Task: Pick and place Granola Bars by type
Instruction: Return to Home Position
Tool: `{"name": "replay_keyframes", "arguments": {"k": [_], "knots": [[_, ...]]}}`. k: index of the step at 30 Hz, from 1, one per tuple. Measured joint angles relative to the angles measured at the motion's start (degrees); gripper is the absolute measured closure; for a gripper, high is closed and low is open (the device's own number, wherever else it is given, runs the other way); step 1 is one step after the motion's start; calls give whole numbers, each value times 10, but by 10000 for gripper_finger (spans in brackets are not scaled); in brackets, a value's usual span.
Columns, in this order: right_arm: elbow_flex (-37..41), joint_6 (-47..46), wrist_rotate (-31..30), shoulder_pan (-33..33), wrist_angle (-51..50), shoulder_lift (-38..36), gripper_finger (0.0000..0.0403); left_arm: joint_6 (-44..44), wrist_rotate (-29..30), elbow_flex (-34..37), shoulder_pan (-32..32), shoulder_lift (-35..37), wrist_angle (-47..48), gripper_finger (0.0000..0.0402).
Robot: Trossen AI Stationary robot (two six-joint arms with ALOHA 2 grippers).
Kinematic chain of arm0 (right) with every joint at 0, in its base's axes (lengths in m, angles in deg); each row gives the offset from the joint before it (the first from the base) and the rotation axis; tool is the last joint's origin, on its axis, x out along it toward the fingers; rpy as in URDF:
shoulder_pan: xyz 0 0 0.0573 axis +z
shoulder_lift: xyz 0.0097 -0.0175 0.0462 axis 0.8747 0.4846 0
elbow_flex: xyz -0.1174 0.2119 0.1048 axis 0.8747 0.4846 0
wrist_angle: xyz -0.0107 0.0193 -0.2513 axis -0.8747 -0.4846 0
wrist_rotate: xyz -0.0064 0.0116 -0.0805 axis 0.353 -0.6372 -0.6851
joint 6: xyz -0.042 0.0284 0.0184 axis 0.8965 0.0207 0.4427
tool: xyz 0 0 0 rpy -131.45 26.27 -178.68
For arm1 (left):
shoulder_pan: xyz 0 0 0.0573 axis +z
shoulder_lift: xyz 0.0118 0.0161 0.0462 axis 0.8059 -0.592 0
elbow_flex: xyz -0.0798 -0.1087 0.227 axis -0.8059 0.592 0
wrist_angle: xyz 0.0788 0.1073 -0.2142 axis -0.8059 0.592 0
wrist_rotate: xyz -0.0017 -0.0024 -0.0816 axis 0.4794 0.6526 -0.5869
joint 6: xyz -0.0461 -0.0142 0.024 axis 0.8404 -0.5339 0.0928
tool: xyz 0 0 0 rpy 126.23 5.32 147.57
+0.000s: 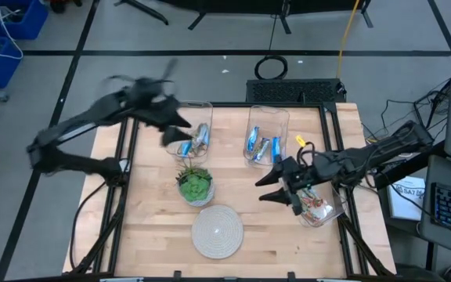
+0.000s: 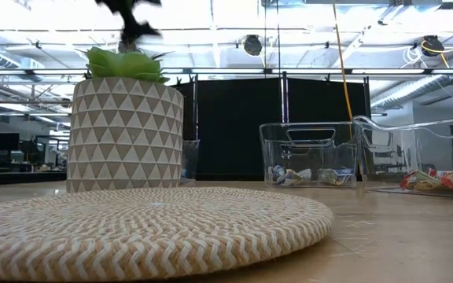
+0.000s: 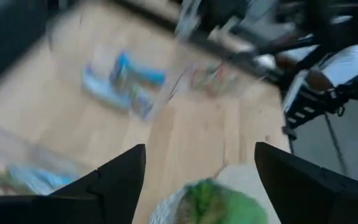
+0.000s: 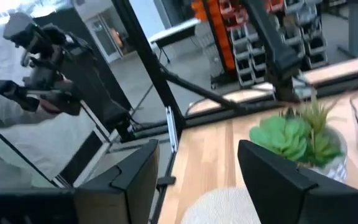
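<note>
my left claw (image 1: 175, 128), upper left, and my right claw (image 1: 272, 188), centre right: both spread, empty. granola bars (image 1: 261, 145), i judge: light, slick, crushable; pinch mid-length.

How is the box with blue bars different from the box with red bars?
The clear plastic back-middle bin holds bright blue wrapped bars; the clear plastic right-edge bin holds red-and-tan wrapped bars. The blue-bar bin stands farther back; the red-bar bin farther forward, by the right gripper. Both are see-through.
</note>
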Motion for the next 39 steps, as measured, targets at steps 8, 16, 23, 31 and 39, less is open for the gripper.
{"name": "replay_keyframes", "arguments": {"k": [8,16,23,31,39], "knots": [[0,25,2,0,13,-16,193,100,133,0,-118,194,-33,88],[20,46,2,24,-2,-39,193,19,85,17,-237,261,-27,85],[133,62,0,56,120,-117,193,42,91,170,-309,312,-188,91],[295,70,-17,89,258,-173,193,30,96,338,-357,360,-340,91],[393,73,-17,107,374,-174,193,18,96,481,-402,393,-504,91]]}}
